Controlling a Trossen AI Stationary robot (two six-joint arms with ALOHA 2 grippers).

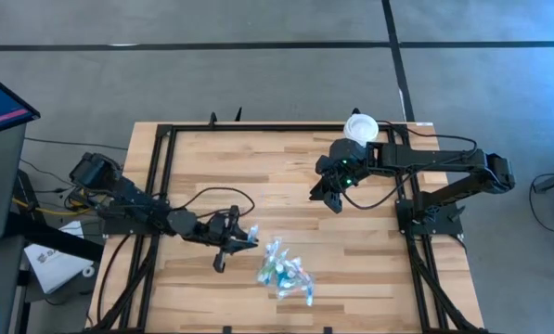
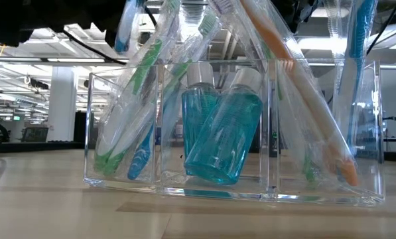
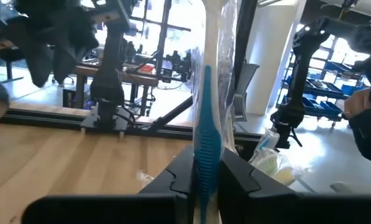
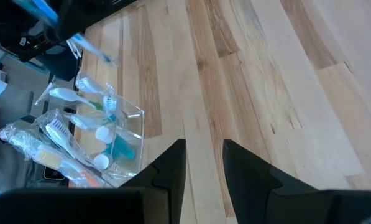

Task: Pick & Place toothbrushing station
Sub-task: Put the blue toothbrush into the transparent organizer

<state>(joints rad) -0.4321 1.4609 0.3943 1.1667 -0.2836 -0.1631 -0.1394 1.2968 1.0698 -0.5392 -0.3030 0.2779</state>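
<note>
Left jaws are clamped on a wrapped blue toothbrush [image 3: 207, 149]; I see it standing up between the two fingers in the left wrist view, clear wrap running up past the frame. Right jaws stand apart with nothing between them, only bare wood showing in the gap.

Landmark is the clear tray [image 1: 283, 271]. It sits on the table [image 1: 286, 176] toward the near edge. From the low view the tray [image 2: 234, 186] holds two teal bottles [image 2: 221, 136] leaning together in the middle compartment, green and blue brushes [image 2: 134, 126] to one side, an orange-tipped brush [image 2: 304, 99] leaning across the other side. All brushes are in clear wrap.

Left gripper [image 1: 242, 236] is just beside the tray, on its left arm side, brush held off the table. Right gripper [image 1: 325, 197] hangs well apart from the tray, toward the far side of the table. A white tub [image 1: 360, 127] sits beyond it at the far edge, further still from the tray.
</note>
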